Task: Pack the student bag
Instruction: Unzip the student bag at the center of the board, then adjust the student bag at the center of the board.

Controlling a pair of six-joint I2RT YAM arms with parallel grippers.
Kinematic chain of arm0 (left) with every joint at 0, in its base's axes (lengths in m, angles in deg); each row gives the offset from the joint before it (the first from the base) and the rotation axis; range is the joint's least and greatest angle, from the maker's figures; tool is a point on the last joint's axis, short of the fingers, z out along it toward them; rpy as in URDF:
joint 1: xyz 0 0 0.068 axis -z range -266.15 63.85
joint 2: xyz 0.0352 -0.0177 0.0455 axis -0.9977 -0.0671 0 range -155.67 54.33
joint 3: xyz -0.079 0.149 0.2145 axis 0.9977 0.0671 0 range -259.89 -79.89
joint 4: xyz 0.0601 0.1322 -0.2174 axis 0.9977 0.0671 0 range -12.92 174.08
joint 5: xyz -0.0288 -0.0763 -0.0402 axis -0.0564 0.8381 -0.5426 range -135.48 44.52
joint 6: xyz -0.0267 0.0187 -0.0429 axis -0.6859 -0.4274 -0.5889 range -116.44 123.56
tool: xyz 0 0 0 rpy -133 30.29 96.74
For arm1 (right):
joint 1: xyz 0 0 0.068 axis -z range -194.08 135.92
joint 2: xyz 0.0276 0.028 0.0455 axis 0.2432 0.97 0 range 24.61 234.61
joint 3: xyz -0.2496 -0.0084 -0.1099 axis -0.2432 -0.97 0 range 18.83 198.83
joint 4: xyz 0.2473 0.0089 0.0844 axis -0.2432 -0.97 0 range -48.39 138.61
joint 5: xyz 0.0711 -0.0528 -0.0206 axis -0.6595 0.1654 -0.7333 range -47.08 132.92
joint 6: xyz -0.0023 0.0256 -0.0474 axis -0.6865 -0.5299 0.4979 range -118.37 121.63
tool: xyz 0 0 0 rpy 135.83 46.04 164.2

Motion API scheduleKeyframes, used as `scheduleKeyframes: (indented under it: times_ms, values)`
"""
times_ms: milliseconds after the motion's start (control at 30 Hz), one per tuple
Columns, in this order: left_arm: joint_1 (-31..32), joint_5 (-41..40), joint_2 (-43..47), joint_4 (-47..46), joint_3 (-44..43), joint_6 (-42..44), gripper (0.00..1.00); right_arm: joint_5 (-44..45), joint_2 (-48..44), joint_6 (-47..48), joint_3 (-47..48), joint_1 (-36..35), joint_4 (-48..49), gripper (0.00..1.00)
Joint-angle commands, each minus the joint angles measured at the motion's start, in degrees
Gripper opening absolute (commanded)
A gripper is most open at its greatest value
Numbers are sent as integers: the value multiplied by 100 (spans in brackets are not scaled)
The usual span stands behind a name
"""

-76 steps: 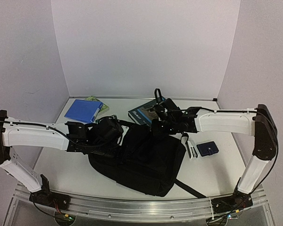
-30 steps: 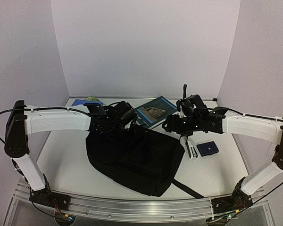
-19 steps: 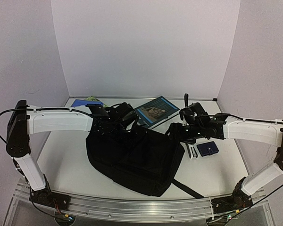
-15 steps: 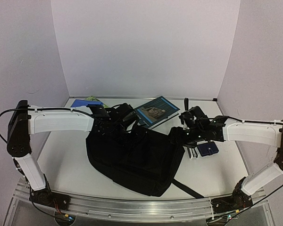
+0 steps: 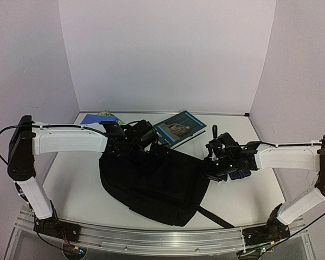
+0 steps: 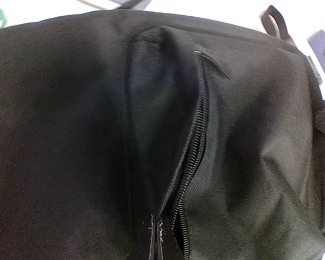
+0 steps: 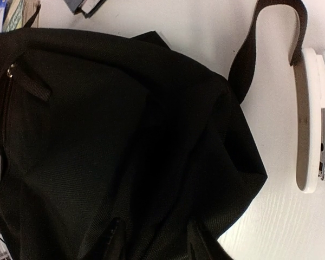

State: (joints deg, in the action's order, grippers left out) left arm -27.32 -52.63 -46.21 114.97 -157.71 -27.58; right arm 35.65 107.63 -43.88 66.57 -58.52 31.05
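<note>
Bag: there it is, the black soft fabric backpack [image 5: 151, 187], lying flat in the middle of the white table [image 5: 76, 184], easily the biggest thing out here. One black shoulder strap [image 5: 215, 216] trails off its near right corner.
Left gripper: the left gripper [image 5: 147, 145] is down on the middle of the backpack's far part. Its jaws are pressed together on a raised fold of fabric [image 6: 157, 97] (the fingertips show at the bottom of the wrist camera's frame, and the cloth tents up towards them).
Zipper: the black toothed zipper [image 6: 192, 162] runs along the backpack's top panel right beside that fold, and its two rows of teeth part slightly.
Right gripper: the right gripper [image 5: 210, 167] is low at the backpack's right edge. It's black on black, so I cannot tell how its jaws stand, nor whether they touch the fabric.
Strap loop: a black webbing loop [image 7: 244, 59] arcs off the backpack's right edge over the table.
Stapler: a white stapler [image 7: 309, 124] lies just right of the backpack, near the loop's end.
Pouch: a small dark-blue pouch [image 5: 241, 174] sits right of the backpack, half hidden by the right arm.
Book: a dark teal book [image 5: 177, 127] lies tilted, just beyond the backpack's far edge.
Notebook: a flat blue notebook [image 5: 92, 118] lies beyond the backpack's far left corner.
</note>
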Motion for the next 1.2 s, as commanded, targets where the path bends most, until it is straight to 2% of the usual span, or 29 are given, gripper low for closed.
scheduleKeyframes:
  times_ms: [0,67,167,433,600,633,767,867,1000,1167]
  values:
    - [-58,-649,474,-14,210,-400,0,18,63,-13,41,-24,167,25]
    - [-89,-704,621,-67,360,-544,0,265,173,57,145,-21,182,12]
    - [-130,-696,875,-199,645,-808,0,619,420,299,427,48,181,2]
    - [-134,-320,1370,-1105,1385,-1487,0,923,1620,1279,1808,686,192,0]
    - [-158,-669,1596,-1526,1875,-2066,0,1246,2119,1736,2625,875,173,0]
    - [-190,-741,1650,-1600,2011,-2190,0,1241,2124,1777,2731,876,142,6]
    - [-400,-688,1886,-2136,2596,-2500,0,1300,1868,1812,2934,776,-12,44]
    - [-496,-564,1913,-2448,2789,-2519,0,1748,1639,1782,3087,424,-279,57]
    - [-524,-498,1886,-2570,2829,-2490,0,2181,1664,1565,3460,-394,-595,65]
    - [-571,-446,1955,-2810,2963,-2553,0,2362,2047,1090,3998,-1170,-747,67]
